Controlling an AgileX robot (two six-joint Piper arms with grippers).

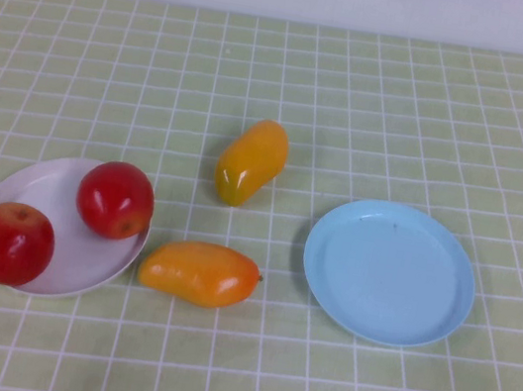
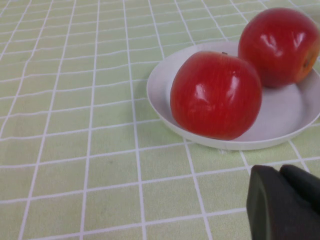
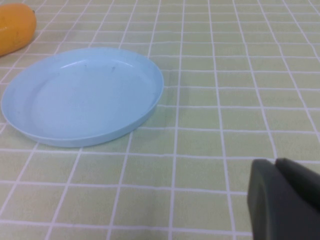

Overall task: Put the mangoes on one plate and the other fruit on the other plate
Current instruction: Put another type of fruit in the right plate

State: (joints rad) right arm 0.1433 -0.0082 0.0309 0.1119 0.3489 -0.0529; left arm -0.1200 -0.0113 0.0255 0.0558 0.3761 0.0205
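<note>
Mangoes (image 1: 251, 161) (image 1: 199, 273), glossy, tapered, on green checked cloth (image 1: 406, 109) between white plate (image 1: 51, 195) with two shiny round apples (image 1: 115, 198) (image 1: 11, 242) and bare blue plate (image 1: 389, 272). Left gripper (image 2: 285, 202) low beside white plate, right gripper (image 3: 285, 200) low near blue plate; each closed and empty.

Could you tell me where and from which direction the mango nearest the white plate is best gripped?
Probably across its thick middle, from above. The mango lies flat on the cloth with its long axis running left to right and tapered ends, so fingers closing front-to-back meet its fullest part. The white plate sits close on its left. The left gripper and right gripper are both parked low.
</note>
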